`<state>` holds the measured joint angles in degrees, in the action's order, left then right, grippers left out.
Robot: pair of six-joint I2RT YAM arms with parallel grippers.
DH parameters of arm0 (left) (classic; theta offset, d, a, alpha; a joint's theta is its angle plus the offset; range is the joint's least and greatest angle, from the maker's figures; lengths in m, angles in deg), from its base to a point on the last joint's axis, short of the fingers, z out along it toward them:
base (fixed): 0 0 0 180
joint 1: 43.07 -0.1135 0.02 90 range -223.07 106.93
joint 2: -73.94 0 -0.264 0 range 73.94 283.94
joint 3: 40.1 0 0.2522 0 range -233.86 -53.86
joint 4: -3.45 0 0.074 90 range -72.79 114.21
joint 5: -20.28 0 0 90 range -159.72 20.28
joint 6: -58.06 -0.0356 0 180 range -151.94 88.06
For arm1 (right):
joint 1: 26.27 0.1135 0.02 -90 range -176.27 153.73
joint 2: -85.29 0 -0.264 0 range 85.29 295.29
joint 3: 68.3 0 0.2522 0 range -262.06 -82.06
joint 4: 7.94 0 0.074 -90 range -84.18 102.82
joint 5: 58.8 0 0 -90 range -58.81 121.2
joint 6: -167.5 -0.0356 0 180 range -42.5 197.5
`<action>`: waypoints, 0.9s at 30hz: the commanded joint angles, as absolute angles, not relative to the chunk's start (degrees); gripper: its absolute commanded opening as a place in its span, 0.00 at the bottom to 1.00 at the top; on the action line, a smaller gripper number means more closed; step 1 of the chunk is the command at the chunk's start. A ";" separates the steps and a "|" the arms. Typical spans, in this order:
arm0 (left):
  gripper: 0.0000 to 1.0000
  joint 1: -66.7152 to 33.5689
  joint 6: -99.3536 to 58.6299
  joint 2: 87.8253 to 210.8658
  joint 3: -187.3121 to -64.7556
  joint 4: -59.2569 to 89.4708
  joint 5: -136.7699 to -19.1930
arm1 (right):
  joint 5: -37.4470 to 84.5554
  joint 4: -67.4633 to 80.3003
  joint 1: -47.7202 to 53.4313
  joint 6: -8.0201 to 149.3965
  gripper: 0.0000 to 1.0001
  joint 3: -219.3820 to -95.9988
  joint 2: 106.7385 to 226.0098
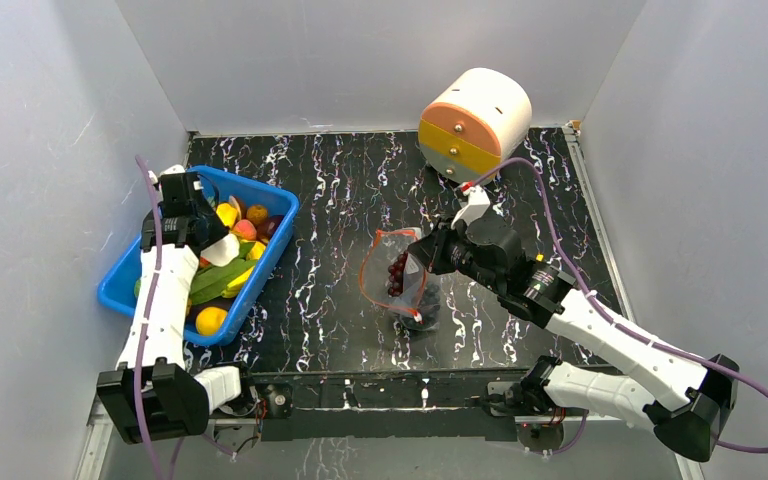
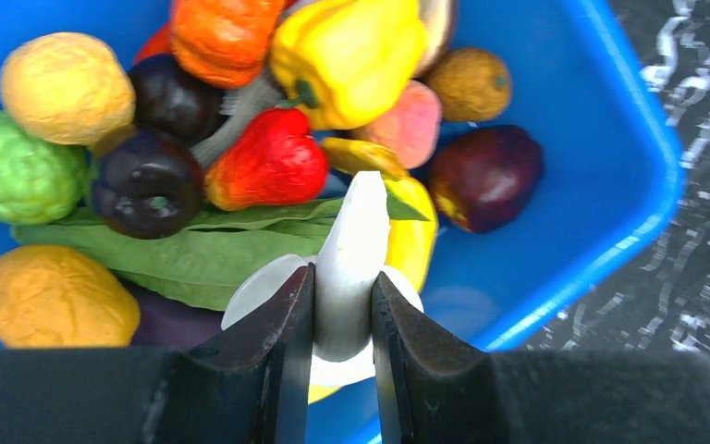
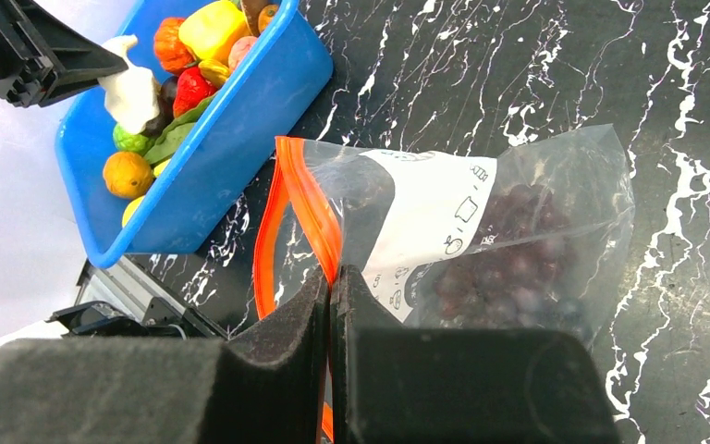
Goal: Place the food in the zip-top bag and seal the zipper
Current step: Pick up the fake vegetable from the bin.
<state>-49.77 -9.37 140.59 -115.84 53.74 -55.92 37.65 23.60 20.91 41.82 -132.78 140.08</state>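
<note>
The clear zip-top bag (image 1: 401, 283) stands at the table's middle with purple grapes (image 3: 508, 273) inside. Its mouth is open towards the left. My right gripper (image 3: 331, 277) is shut on the orange-red zipper (image 3: 310, 199) at the right lip of the mouth and holds it up; it shows in the top view (image 1: 422, 252). My left gripper (image 2: 342, 277) is shut on a white toy piece (image 2: 359, 231) just above the other food (image 2: 268, 162) in the blue bin (image 2: 647, 139). In the top view the left gripper (image 1: 222, 248) is over the bin's middle.
The blue bin (image 1: 278, 245) sits at the left with several toy fruits and vegetables and green leaves. A round white drawer unit (image 1: 475, 120) with orange and yellow fronts stands at the back right. Grey walls close the table on three sides.
</note>
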 commanded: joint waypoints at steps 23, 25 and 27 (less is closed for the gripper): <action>0.20 -49.89 12.83 126.00 -106.92 36.45 -114.68 | 35.76 14.31 21.01 34.16 0.00 -135.08 146.56; 0.19 -49.63 15.02 124.33 -105.06 34.28 -115.00 | 35.21 14.14 21.00 34.01 0.00 -135.95 147.41; 0.18 -49.42 17.35 122.92 -103.27 31.98 -115.37 | 33.87 14.13 20.96 34.00 0.00 -137.12 148.40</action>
<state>-49.68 10.78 126.52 -105.52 38.49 -109.31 35.75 18.34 20.91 35.11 -133.02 147.22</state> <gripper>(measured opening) 0.238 0.009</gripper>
